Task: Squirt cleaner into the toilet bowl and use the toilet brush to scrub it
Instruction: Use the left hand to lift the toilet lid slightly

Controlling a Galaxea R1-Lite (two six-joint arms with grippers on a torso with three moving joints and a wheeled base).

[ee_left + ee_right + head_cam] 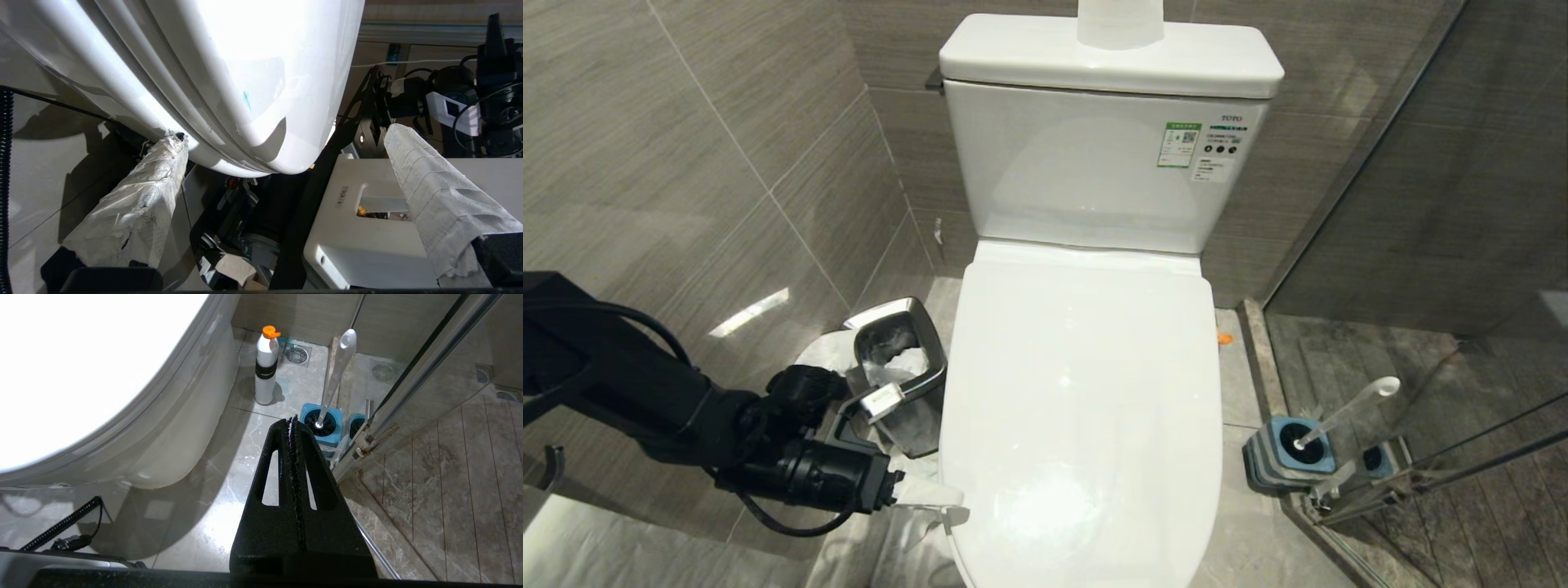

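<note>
The toilet [1086,408] sat with its lid down, hiding the bowl. Beside its front left rim, the left gripper [286,155] was spread wide, empty, one wrapped finger [139,204] touching the rim's underside. The right gripper [293,424] was pressed closed over the floor. The toilet brush [1343,412] stood in its blue holder [1286,457], right of the toilet.

Square steel waste bin [900,371] with crumpled white liner, on floor against left tiled wall; square grey-and-blue holder [1286,453] at glass shower door [1462,343] track; white bottle [266,365], orange cap, upright near floor drain [296,354].
</note>
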